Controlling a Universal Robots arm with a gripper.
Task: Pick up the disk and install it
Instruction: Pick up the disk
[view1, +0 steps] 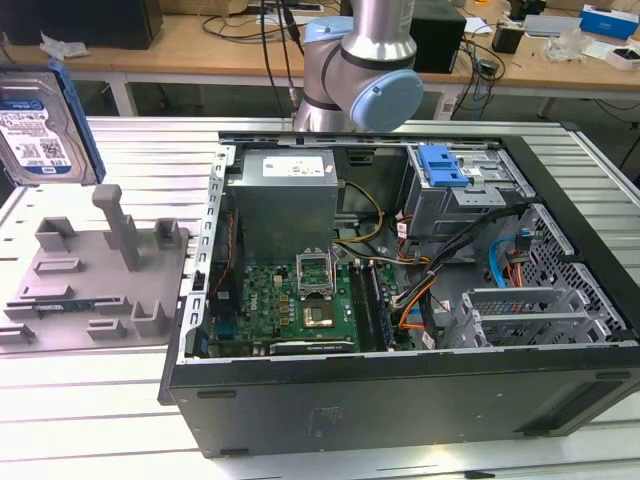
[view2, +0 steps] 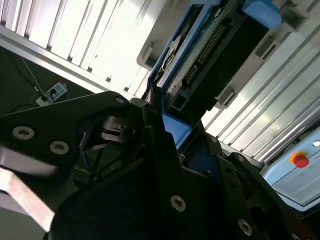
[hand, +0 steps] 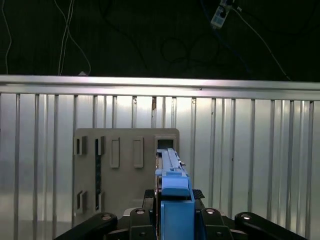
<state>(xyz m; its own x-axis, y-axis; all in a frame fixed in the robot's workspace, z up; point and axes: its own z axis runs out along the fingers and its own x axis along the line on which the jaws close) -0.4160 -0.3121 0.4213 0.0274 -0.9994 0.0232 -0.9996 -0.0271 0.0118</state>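
The disk (view1: 40, 125), a silver drive with a white-and-blue label in a blue carrier frame, hangs upright in the air at the exterior view's far left. It is above and behind the grey fixture plate (view1: 90, 280). In both wrist views my gripper (hand: 175, 212) is shut on it. The first wrist view looks along the disk's blue frame edge (hand: 174, 187) down onto the fixture plate (hand: 125, 170). The second wrist view has the disk's circuit-board side (view2: 210, 45) rising from between the black fingers (view2: 160, 145) of the gripper (view2: 182, 142).
The open computer case (view1: 400, 400) lies on the ribbed metal table (view1: 90, 420), to the exterior view's right of the plate. A drive bay with a blue clip (view1: 443, 165) sits at its far right corner. The arm (view1: 360, 70) rises behind the case. Wooden benches with clutter stand at the back.
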